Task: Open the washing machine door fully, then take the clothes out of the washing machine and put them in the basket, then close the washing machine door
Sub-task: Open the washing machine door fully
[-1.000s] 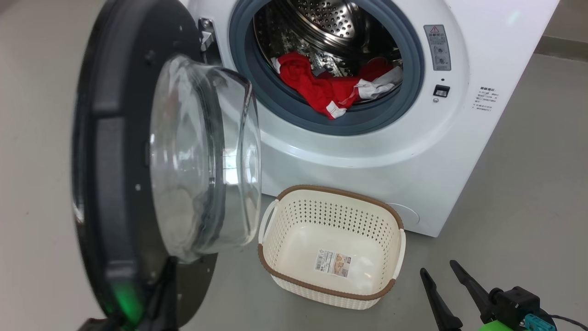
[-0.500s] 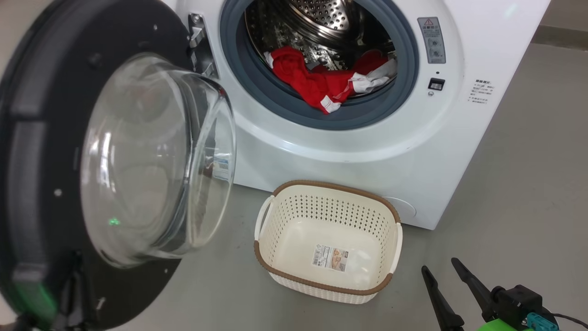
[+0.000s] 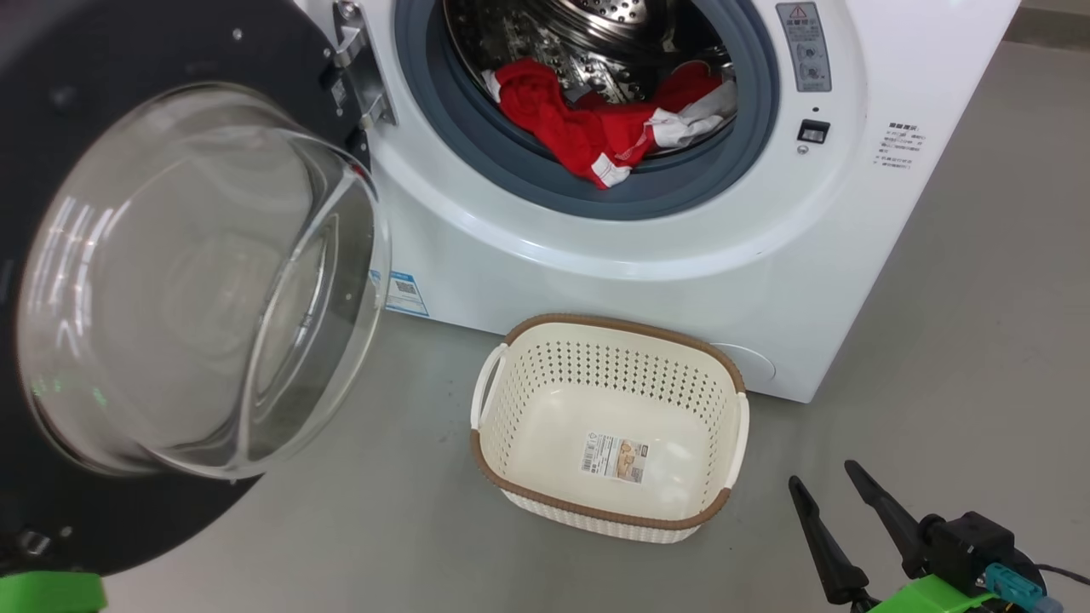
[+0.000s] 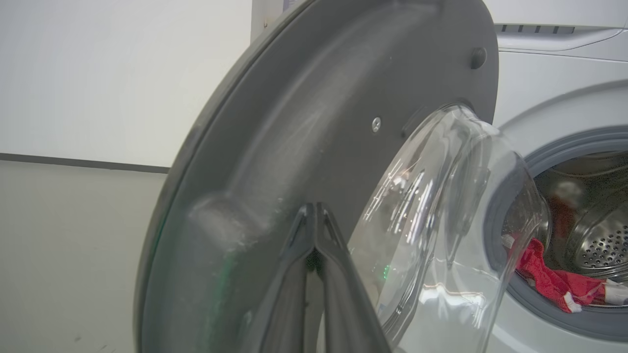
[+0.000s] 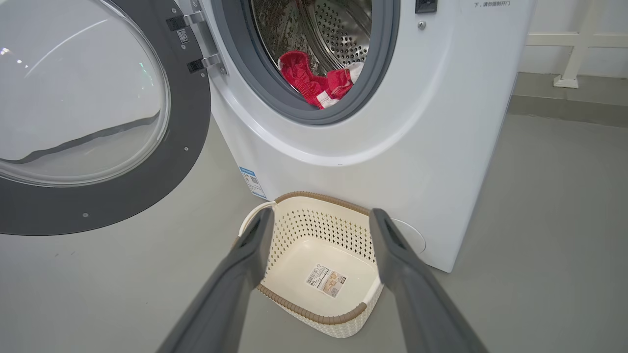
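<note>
Door-opening step, seemingly near done: the left gripper, fingers pressed together, sits at the inner face of the washing machine door, which stands wide of the washing machine. The clothes lie at the drum's lip, above the basket on the floor. The right gripper, fingers apart, has open floor for the likely reach in.

A white front-loading washer has its round, grey-ringed opening uncovered. The door, a wide black rim around a bulging clear glass bowl, is swung wide open on hinges at the left of the washer's opening, its inner side facing out. Red clothes with white trim lie bunched low inside the washer, one end draped over the grey ring. A cream perforated basket with a brown rim stands upright just in front of the washer's base.
</note>
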Motion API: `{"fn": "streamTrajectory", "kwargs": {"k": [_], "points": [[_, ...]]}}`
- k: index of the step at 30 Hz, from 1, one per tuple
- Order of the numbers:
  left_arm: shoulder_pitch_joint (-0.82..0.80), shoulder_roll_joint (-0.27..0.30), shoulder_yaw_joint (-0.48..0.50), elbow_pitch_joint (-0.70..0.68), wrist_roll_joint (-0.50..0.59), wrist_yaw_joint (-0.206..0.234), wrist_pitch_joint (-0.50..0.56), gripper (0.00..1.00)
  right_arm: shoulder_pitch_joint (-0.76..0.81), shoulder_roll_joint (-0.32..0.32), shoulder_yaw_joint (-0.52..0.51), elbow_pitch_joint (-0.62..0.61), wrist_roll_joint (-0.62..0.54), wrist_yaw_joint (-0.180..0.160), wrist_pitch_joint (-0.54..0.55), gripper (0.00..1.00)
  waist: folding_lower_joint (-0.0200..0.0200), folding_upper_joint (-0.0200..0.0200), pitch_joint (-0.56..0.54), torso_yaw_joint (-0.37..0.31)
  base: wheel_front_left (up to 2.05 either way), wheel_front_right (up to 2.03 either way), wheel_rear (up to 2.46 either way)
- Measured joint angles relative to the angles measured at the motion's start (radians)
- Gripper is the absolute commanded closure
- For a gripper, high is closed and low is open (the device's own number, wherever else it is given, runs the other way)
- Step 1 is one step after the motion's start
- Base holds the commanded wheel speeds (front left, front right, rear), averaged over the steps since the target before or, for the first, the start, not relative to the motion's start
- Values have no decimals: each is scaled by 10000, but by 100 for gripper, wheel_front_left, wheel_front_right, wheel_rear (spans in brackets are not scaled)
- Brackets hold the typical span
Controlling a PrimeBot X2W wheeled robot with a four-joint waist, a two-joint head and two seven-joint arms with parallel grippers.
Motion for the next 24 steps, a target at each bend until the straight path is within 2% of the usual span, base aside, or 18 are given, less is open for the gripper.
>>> {"fn": "streamTrajectory", "kwargs": {"k": [6,9,17,24], "points": [[-673,196,704,734,326,-247,-2,100,-222,-90,-4,-31,0,0,-2,0,0,0,178,-88,0,0,0],[-1289,566,1005,1482,357,-334,-2,100,-226,-171,-29,-56,0,0,-2,0,0,0,323,-127,0,0,0],[-1875,947,1461,2266,786,-349,-2,100,-365,-205,-23,-58,-8,0,-2,0,0,0,456,-283,0,0,0],[-2345,1503,1538,3112,836,-420,-2,100,-463,-194,-13,-65,-33,0,-2,0,0,0,468,-343,0,0,0]]}}
